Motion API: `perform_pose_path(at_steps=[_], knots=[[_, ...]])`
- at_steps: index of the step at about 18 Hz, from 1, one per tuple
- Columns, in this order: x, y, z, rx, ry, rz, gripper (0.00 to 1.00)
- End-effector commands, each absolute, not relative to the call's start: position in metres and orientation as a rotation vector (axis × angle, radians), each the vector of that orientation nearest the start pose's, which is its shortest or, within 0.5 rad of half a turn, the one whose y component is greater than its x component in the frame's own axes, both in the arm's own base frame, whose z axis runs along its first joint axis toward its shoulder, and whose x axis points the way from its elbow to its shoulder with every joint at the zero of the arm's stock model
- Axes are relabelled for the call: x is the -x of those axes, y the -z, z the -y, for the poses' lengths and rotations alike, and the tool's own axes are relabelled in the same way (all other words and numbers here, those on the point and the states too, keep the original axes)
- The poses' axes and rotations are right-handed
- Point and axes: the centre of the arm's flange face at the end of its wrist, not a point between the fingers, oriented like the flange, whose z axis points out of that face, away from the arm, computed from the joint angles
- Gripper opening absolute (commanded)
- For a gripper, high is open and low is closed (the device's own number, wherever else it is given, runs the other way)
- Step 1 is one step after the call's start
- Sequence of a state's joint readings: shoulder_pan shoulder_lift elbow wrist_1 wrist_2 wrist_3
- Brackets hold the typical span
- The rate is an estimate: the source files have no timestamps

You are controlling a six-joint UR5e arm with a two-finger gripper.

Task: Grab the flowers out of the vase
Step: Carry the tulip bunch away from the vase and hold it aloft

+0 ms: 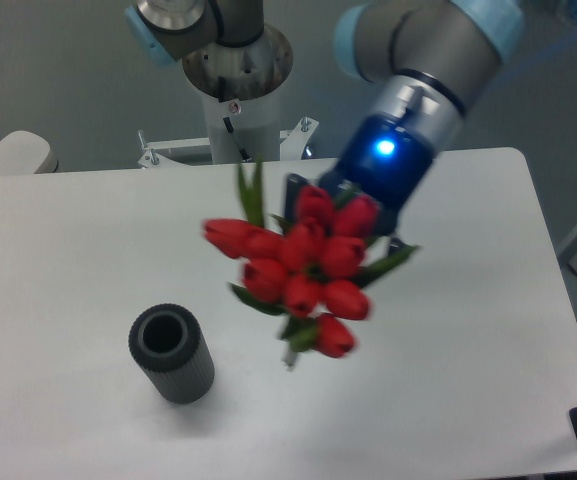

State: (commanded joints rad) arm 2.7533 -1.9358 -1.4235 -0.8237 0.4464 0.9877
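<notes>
**Claw lifts tulips free of vase**

Claw (pixel 333 215) pinches the flowers (pixel 303 270) from behind, carrying them above the bench (pixel 468 350), well right of the emptied vase (pixel 172 354); stems dangle clear. Beyond stands the arm's pedestal (pixel 236 100).

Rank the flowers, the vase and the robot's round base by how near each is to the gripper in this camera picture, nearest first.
1. The flowers: held at the gripper, hanging just below and left of it.
2. The robot's round base: up and to the left, behind the table.
3. The vase: farthest, standing empty near the table's front left.
</notes>
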Motion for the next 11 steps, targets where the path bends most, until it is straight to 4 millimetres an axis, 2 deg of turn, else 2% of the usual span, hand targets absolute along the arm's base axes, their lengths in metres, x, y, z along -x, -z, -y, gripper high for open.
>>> perform_pose_path(at_steps=[2,6,9,11], knots=[[0.523,-0.479,-0.435,1.957,0.093,-0.111,0.33],[0.538,-0.460,-0.430,2.021,0.053,-0.089,0.33],[0.538,-0.460,-0.435,2.044,0.040,-0.090,0.33],[0.542,-0.463,-0.430,2.042,0.026,-0.087,0.33]])
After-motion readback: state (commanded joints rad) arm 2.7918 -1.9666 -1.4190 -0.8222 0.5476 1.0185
